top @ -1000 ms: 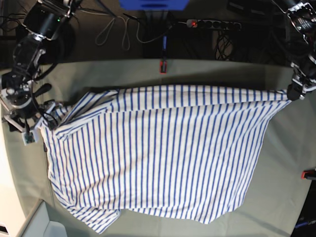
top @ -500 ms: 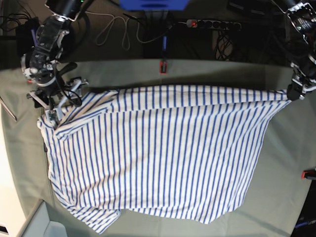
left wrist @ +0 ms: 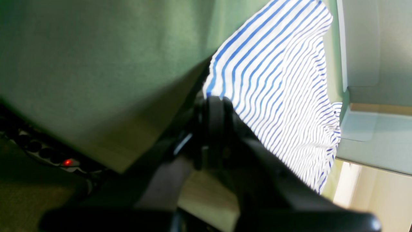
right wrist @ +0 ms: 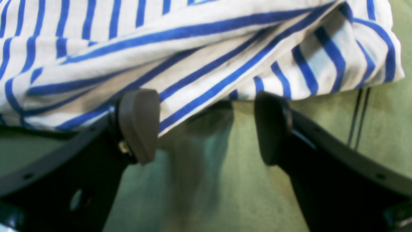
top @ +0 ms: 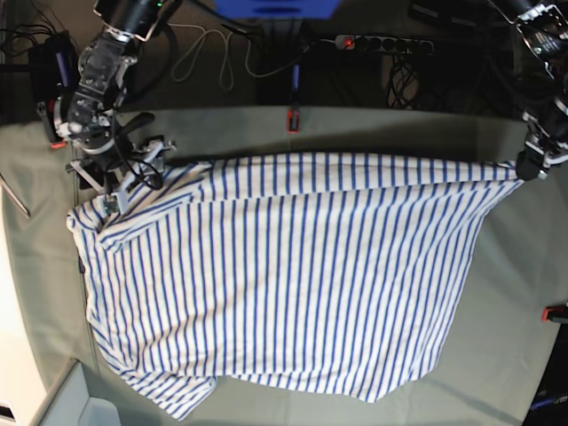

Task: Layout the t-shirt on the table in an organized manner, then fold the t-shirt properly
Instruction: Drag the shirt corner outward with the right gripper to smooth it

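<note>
Across the green counter (top: 515, 293) lies the striped t-shirt (top: 284, 275), spread wide with its stripes running front to back, one sleeve bunched at the near corner and the collar end rumpled beside the right gripper (top: 115, 182). On the shirt's far-side corner, the left gripper (top: 531, 166) has its jaws pressed together, pinching that corner of the cloth; the wrist view shows the fabric fanning away from the dark fingertip (left wrist: 215, 112), drawn taut, and I'd say it is anchoring that end so the top edge stays straight. At the opposite end the right gripper hangs just over the shoulder folds with jaws spread wide and nothing between them; its two pads (right wrist: 138, 124) straddle bare counter, with the doubled-over edge of the shirt just beyond, one pad overlapping the hem. That looks like a line-up for a fresh pinch on the crumpled shoulder, to pull it out flat. Laying out isn't finished: the collar end is rumpled, the lower hem wavy, and folding is yet to begin. Beyond the shirt's top edge a red clamp (top: 294, 119) bites the counter's rim.
</note>
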You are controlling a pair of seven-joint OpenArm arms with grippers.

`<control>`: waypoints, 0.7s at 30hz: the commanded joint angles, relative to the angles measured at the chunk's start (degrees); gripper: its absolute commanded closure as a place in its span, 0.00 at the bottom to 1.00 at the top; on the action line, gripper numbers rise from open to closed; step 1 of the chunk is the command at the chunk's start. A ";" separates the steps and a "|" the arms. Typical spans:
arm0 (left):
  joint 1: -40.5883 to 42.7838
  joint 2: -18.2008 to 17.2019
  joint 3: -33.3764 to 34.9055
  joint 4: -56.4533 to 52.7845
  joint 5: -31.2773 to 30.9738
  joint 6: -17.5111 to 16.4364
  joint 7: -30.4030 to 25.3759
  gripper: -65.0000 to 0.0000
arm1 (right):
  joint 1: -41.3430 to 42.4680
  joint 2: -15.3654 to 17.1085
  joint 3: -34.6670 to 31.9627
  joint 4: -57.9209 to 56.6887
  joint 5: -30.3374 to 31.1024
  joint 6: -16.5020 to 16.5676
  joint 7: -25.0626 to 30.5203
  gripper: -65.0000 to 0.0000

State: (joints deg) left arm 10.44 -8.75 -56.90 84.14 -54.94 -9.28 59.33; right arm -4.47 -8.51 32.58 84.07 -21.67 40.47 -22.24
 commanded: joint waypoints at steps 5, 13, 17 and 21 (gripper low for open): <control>-0.37 -1.14 -0.28 0.92 -1.02 -0.35 -1.09 1.00 | 0.65 -0.06 -0.53 0.81 0.79 -0.47 1.27 0.35; -0.37 -1.14 -0.28 0.92 -1.02 -0.35 -1.09 1.00 | -1.73 -0.06 -7.48 0.72 0.79 -0.47 1.27 0.50; -0.28 -1.14 -0.28 0.92 -1.02 -0.35 -1.09 1.00 | -1.64 -0.06 -7.57 0.72 0.79 -0.47 -0.66 0.52; -0.28 -1.14 -0.28 0.92 -1.02 -0.35 -0.91 1.00 | -1.55 0.03 -7.39 0.98 0.70 -0.47 -1.45 0.79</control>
State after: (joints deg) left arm 10.46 -8.75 -56.90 84.14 -54.94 -9.28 59.33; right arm -6.57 -8.60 25.06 83.88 -21.63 40.47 -24.51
